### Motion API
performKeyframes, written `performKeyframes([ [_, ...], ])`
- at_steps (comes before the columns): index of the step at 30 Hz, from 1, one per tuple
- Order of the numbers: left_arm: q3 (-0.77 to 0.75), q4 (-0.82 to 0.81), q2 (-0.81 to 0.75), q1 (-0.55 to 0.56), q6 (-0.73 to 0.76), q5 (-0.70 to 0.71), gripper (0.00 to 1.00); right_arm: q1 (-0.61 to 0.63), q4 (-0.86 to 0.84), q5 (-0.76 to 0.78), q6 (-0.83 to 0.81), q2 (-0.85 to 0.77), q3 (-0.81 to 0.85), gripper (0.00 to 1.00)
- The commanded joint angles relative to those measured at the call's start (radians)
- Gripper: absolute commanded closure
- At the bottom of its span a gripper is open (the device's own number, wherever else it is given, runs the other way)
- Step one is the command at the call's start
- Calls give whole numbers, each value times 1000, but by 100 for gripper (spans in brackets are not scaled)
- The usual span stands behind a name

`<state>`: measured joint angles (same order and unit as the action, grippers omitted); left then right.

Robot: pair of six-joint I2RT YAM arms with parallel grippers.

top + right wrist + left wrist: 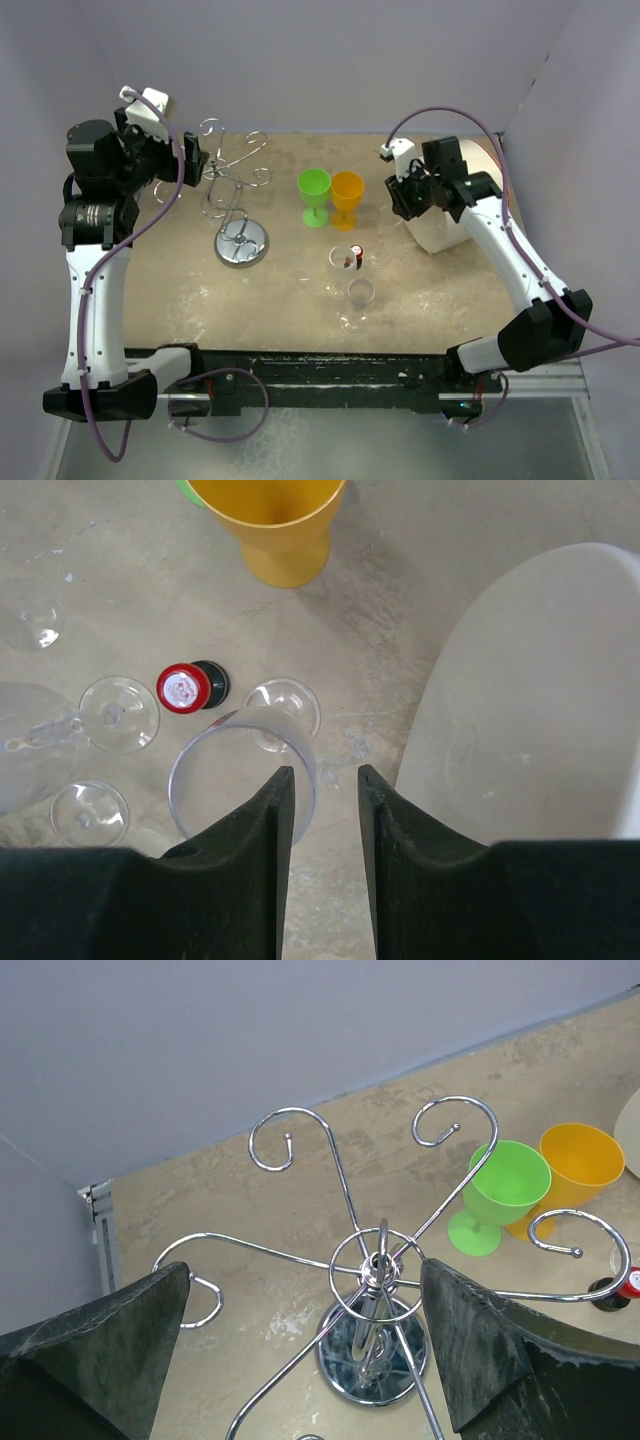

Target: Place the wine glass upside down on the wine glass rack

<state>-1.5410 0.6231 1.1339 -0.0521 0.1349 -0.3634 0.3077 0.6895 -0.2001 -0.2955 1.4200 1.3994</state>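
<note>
Working the pick-up step, nothing hanging yet. Hovering the right gripper [325, 780] above the clear wine glass [243, 770], standing upright on the surface [280, 310] at 3 o'clock from the wine glass rack [241, 243]; fingers narrowly apart, clamping nothing. Parking the left gripper [305, 1280], fingers wide apart, by the rack's top. Next, probably: descending, clamping the glass, inverting.

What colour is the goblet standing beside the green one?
Orange goblet, clearest in the right wrist view.
</note>
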Motion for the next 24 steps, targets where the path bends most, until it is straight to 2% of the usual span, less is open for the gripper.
performKeyframes([
  [1,-18,-35,-6,-8,11,7,1,7,6,4,6,-10,33,67],
  [8,-26,-36,5,-9,7,32,1,7,-1,-13,6,1,21,72],
  [24,-44,-29,32,-27,4,69,1,7,-16,31,3,3,-12,78],
])
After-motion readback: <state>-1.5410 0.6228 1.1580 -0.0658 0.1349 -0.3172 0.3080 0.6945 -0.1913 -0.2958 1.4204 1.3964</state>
